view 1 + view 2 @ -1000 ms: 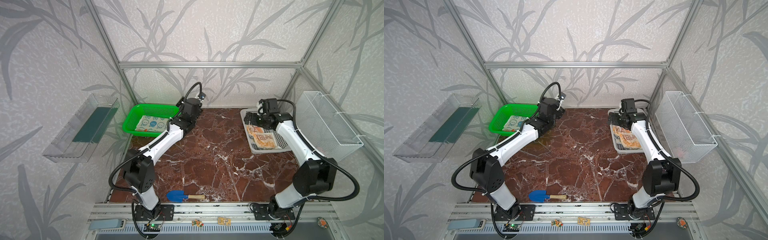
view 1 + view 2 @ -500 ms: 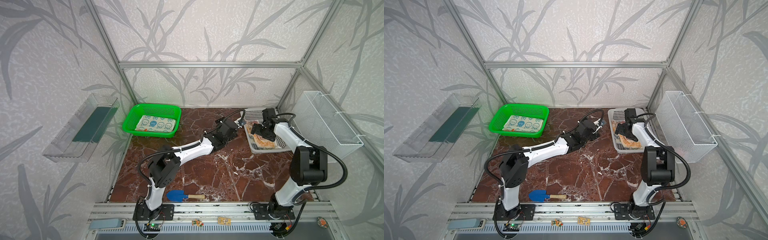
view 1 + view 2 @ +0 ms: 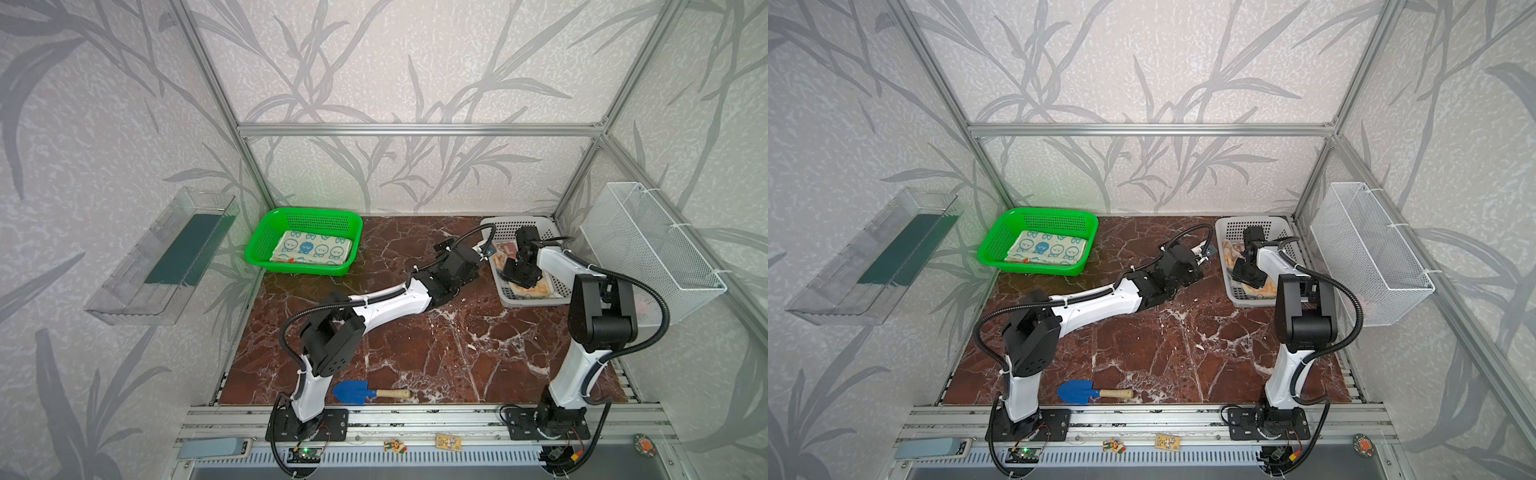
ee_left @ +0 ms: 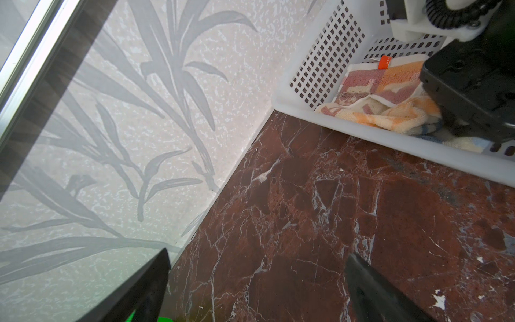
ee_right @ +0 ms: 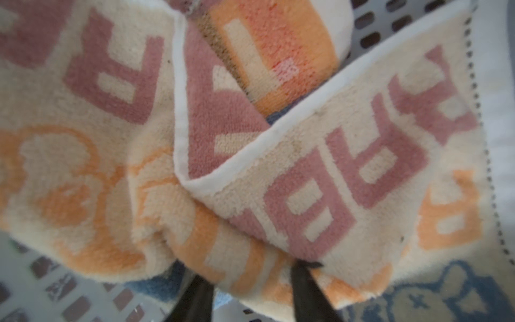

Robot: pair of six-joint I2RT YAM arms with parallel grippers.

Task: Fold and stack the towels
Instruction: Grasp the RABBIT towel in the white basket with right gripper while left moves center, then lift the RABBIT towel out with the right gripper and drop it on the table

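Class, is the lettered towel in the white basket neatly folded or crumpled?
Crumpled: the lettered towel bunches in loose, uneven folds inside the white basket.

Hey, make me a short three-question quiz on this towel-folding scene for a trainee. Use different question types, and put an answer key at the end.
1. True or false: the blue-bunny towel lies folded inside the green basket.
2. Multiple choice: inside the white basket, what is the right hand pinching? A) the blue-bunny towel. B) the lettered towel. C) the green basket's rim.
3. Fill in the blank: the left hand hovers over the marble table, holding nothing, with its fingers ____.

Key: 1 true; 2 B; 3 open.
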